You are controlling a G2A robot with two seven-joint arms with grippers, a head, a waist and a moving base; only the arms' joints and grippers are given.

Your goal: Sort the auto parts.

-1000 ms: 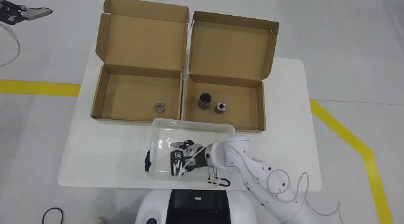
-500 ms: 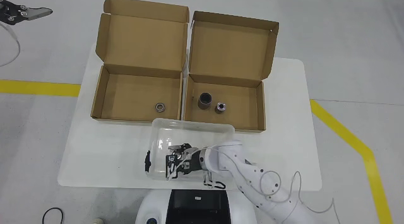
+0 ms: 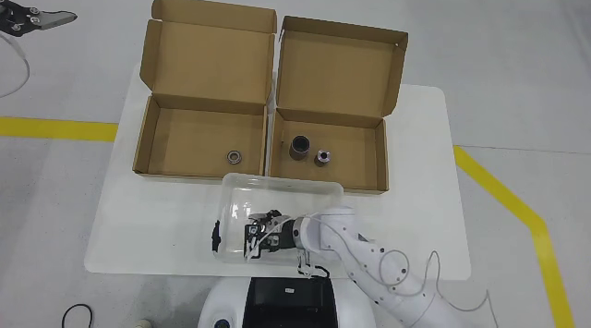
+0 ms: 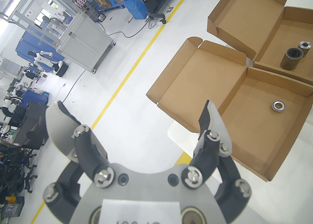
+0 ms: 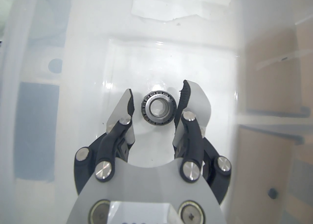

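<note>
The right gripper (image 5: 156, 89) is down inside the clear plastic bin (image 3: 277, 182), which sits on the white counter (image 3: 416, 143) at its robot-side edge. Its jaws stand apart on either side of a tapered roller bearing (image 5: 158, 108) that lies flat on the bin's floor, bore facing up. One pad is right at the bearing's rim, and a narrow gap shows between the other pad and the bearing.

Beyond the bin, two open cardboard boxes stand side by side with their lids folded back. The left box (image 3: 185, 143) holds a second bearing (image 3: 235, 155). The right box (image 3: 355, 157) holds a dark cylindrical sleeve (image 3: 299, 148) with a small metal hub (image 3: 322, 156) just beside it.

The left gripper (image 4: 134, 112) hangs well apart from the bin, out past the counter's edge above the grey floor, with its jaws wide apart and nothing between them.
</note>
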